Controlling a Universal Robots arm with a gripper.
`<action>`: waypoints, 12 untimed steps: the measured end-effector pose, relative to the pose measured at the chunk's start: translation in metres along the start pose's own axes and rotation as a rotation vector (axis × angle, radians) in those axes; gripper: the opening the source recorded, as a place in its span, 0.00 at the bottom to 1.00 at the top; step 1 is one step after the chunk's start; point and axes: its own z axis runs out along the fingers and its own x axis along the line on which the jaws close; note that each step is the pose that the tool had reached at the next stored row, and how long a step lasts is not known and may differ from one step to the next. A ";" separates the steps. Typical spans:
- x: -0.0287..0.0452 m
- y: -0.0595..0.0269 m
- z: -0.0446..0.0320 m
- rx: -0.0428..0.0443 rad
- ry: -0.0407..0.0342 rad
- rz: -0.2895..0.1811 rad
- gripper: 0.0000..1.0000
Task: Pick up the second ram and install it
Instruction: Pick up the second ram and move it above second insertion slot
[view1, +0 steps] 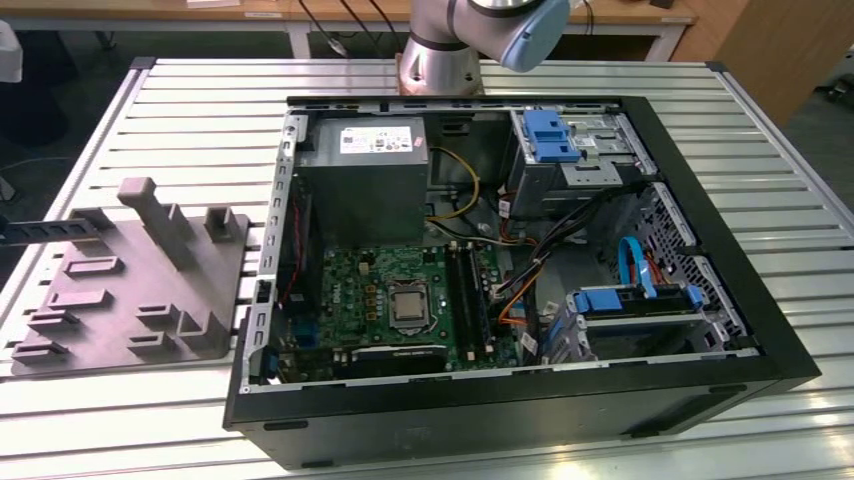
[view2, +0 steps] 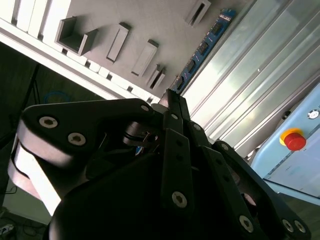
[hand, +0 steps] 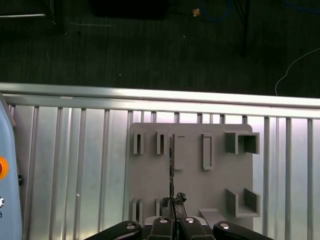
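While the second ram (hand: 171, 165) is held over the grey block (hand: 150, 180), a thin dark line in the first wrist view, the second wrist view gives its blue board and black chips. Gripper (hand: 172, 202) clenched on the ram, well above the block. Bare slatted table (hand: 75, 165) rings the block (floor (hand: 150, 50) past the edge). White label (view1: 380, 140) in the computer case (view1: 534, 415): unreadable. Red button (view2: 294, 140) on a pale box (view2: 300, 107).

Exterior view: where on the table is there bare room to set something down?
The table is bare between the grey fixture block and its far edge, and in a strip at the exterior view's right of the computer case. Inside the case it is crowded with boards and cables.
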 end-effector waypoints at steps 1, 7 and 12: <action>-0.0001 0.0000 -0.0010 0.0000 0.0000 0.000 0.11; -0.0006 0.0004 -0.0096 0.0000 0.0000 0.000 0.11; -0.0010 0.0008 -0.0176 0.0000 0.0000 0.000 0.11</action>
